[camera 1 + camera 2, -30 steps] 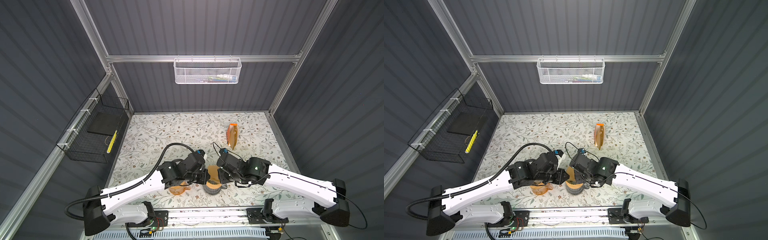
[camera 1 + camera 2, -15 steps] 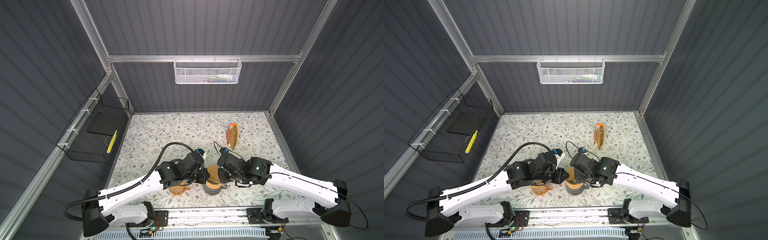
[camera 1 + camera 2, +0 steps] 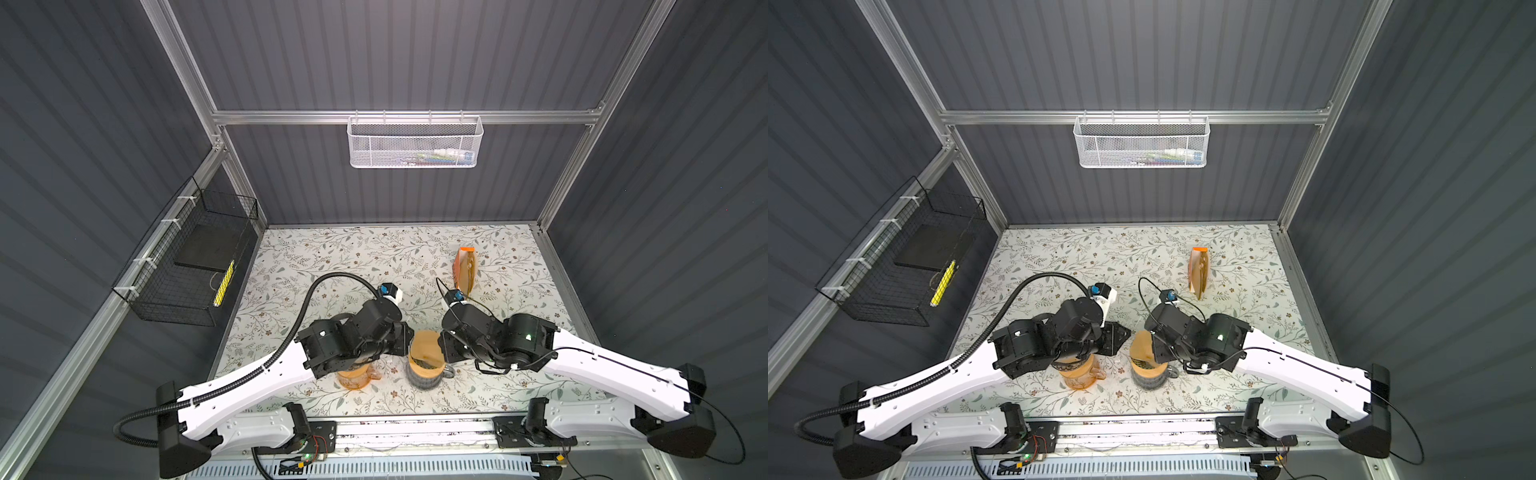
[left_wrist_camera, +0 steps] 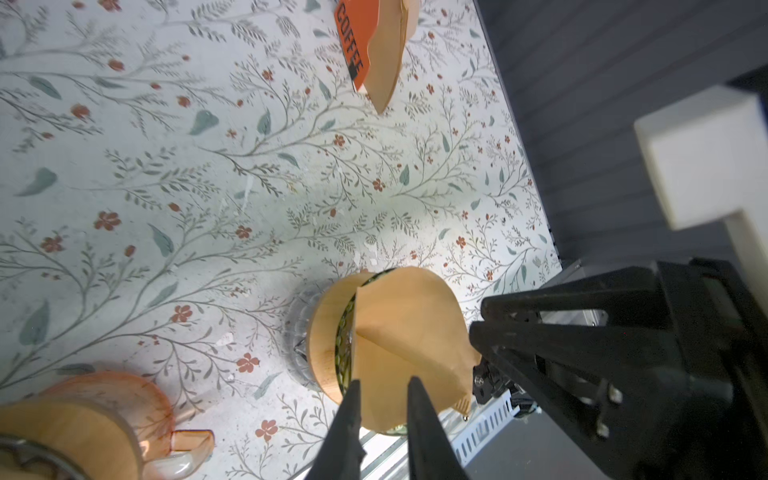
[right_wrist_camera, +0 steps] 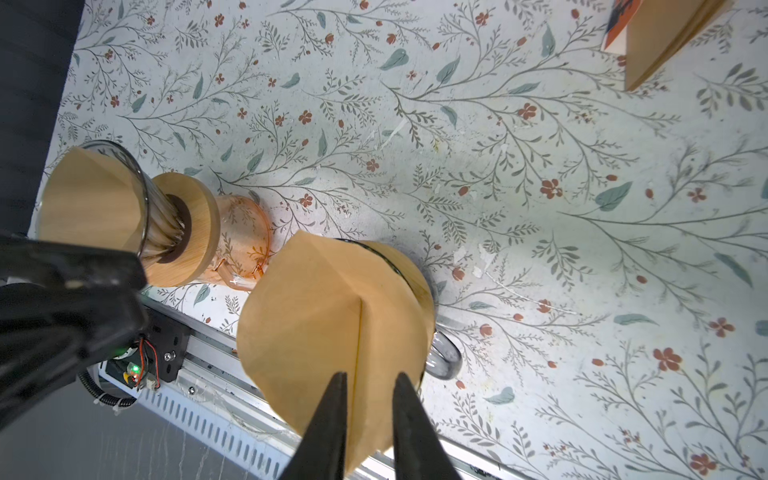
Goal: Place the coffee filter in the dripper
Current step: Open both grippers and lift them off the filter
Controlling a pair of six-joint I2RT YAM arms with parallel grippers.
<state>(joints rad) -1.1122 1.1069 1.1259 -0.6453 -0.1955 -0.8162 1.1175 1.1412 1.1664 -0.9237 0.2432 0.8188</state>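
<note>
Left gripper [image 4: 384, 384] and right gripper [image 5: 368, 379] are both released, my fingers parted and drawn up off the coffee filter [image 5: 316, 320]. It sits crooked in the dripper [image 4: 326, 328], poking above the wooden collar. Both top views bury my fingertips under the wrists; only the wrist views show the gaps. Left of the dripper stands a second dripper [image 5: 195, 224]. The front rail [image 3: 415, 428] runs close before the dripper; behind it, bare mat [image 3: 353, 257] reaches the filter pack [image 3: 466, 270].

White mesh basket [image 3: 415, 145] hangs behind, black wire basket [image 3: 174, 299] left.
</note>
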